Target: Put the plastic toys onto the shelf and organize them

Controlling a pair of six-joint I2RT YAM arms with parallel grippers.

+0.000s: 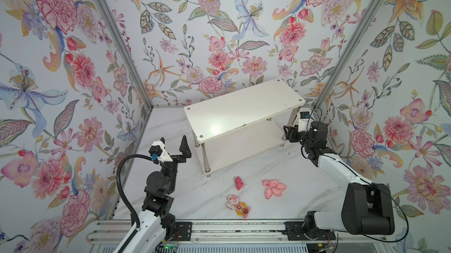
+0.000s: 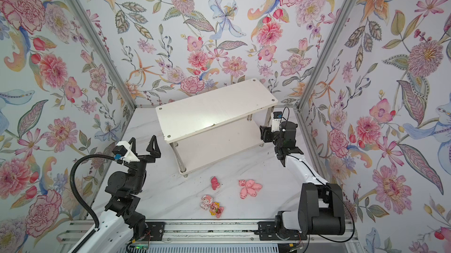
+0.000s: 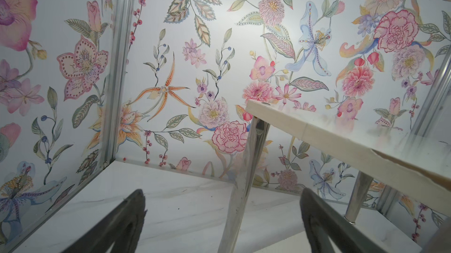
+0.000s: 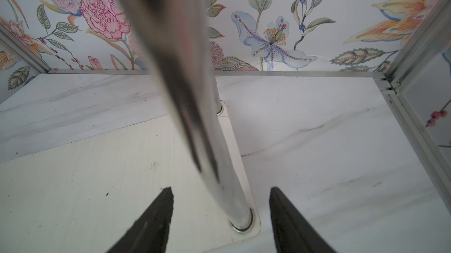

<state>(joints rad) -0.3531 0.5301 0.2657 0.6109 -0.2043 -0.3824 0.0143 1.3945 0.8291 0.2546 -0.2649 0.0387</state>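
The chrome leg loomed in my right wrist view, standing between the spread jaws of the right gripper, which touched nothing. I judged that a clamp and tug there could slip on the chrome or skid the bare shelf into the toys. The left gripper hung wide and empty. On the table lay what looked like five heaped pigs, one bear, one sunflower figure and one white-pink figure.

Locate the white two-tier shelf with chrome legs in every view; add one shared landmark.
Top view: white two-tier shelf mid-picture, near the back wall.
Top view: shelf mid-picture.
Left wrist: its top board's edge and a chrome leg, beyond the left fingers.
Right wrist: its lower board; another chrome leg between the right fingers.
Landmark: the pink printed carnation low on the back wall.
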